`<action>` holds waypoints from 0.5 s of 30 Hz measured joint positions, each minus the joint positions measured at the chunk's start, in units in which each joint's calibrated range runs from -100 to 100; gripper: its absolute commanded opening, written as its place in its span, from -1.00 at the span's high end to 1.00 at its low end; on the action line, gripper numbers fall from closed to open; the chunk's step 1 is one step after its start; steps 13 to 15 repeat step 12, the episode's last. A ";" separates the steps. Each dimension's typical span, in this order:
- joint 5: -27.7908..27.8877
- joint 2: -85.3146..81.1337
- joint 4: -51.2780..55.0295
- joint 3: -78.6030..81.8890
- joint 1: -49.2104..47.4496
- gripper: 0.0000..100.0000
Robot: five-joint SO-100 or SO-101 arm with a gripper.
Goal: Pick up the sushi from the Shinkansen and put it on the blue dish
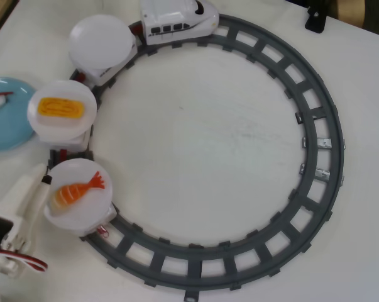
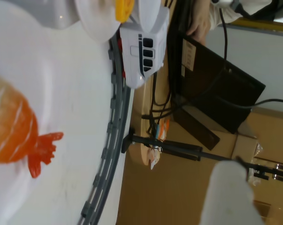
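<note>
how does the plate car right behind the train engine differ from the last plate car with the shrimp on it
In the overhead view, the first plate car sits right behind the Shinkansen engine, while the last plate car trails at the lower left, beside the claw. The first car's plate is bare; the last carries an orange striped shrimp piece. The first lies far from the arm, the last next to it. Both are round white plates riding the grey track.

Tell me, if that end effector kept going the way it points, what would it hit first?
Probably the plate car with the yellow piece: the end effector points past the shrimp plate towards it in the overhead view. Its height above the plate is unclear.
</note>
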 measured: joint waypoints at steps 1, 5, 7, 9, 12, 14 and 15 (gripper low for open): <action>-0.05 0.00 0.00 0.00 0.00 0.78; -1.40 0.00 1.51 0.00 -0.33 0.78; -1.66 0.00 2.44 0.00 -2.21 0.78; -1.86 0.00 2.86 0.00 -3.68 0.78; -1.86 0.00 2.94 0.00 -3.92 0.78; -1.86 0.00 2.94 0.00 -3.92 0.78; -1.86 0.00 2.94 0.00 -3.92 0.78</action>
